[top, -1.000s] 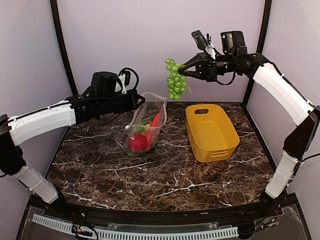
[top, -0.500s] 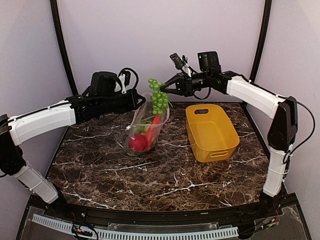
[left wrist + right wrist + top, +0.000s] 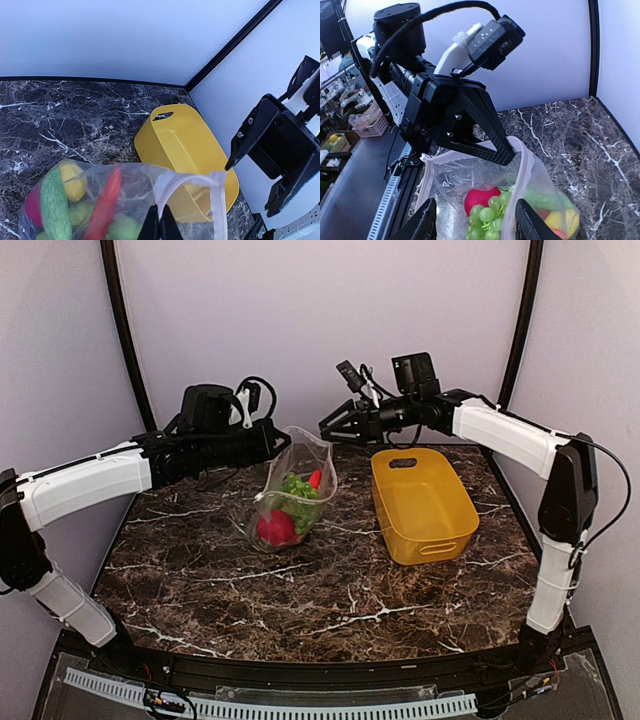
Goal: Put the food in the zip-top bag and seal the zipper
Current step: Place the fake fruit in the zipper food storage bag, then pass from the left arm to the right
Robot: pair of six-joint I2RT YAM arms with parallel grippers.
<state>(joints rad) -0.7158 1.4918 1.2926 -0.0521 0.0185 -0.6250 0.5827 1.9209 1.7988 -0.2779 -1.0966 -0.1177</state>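
Note:
The clear zip-top bag [image 3: 293,495] stands on the table with its mouth held up and open. My left gripper [image 3: 160,223] is shut on the mouth edge, pinching the pale zipper [image 3: 191,177]. Inside the bag lie the green grapes [image 3: 488,218], a red round fruit [image 3: 483,196], a green cucumber [image 3: 54,205], a red pepper [image 3: 105,202] and a yellow piece [image 3: 72,179]. My right gripper [image 3: 476,223] hangs open just above the bag's mouth with nothing between its fingers, and the grapes rest below it. From above, the right gripper [image 3: 329,430] sits right of the left gripper [image 3: 277,440].
A yellow plastic basket [image 3: 445,523] stands to the right of the bag, near the right arm. The dark marble table [image 3: 300,590] ends at the back wall and the black corner posts.
My right gripper carried the grapes left and down to the bag's mouth, then opened. The grapes dropped into the bag. The left arm held still.

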